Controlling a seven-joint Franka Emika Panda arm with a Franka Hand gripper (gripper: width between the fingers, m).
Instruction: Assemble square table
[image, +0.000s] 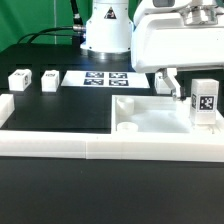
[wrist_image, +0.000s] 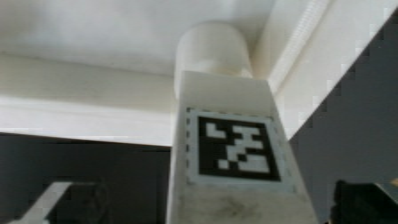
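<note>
Underneath everything, black table (image: 60, 110). Across its middle and up the exterior view's left, white border bars (image: 60, 140), making a low open-topped pen. Inside that pen, toward the exterior view's right and close against the near bar: tabletop slab (image: 150, 115), lying flat, white, with a raised rim around a shallow recess and a small hole (image: 128, 127) by its near corner; far side cut off by the picture's right edge.

Above the slab, bulky white arm housing (image: 185, 35), cropped at top and right, hiding part of the scene behind it. Farther back, robot base (image: 107, 25), top cropped too.

Beyond the pen, flat on the table, marker board (image: 105, 78), one end behind the arm.

Gripper (wrist_image: 210, 203) straddling the upright leg (image: 205, 105), jaws spread wide: in the wrist view one pale fingertip (wrist_image: 54, 205) to one side, a dark one to the other, a gap between each and the leg, no contact visible. In the exterior view only one finger (image: 167, 82) clear, beside the leg and apart from it; the second not made out.

Upright leg standing on the slab's right-hand part, long axis vertical, tag facing the exterior camera, narrower round end pointing down at the slab near a rim corner; seated in a hole or not, impossible to tell through the blur.

Smallest: two loose legs (image: 18, 80) (image: 48, 77), on the table left of the marker board, well apart from the slab, markings too small to read
</note>
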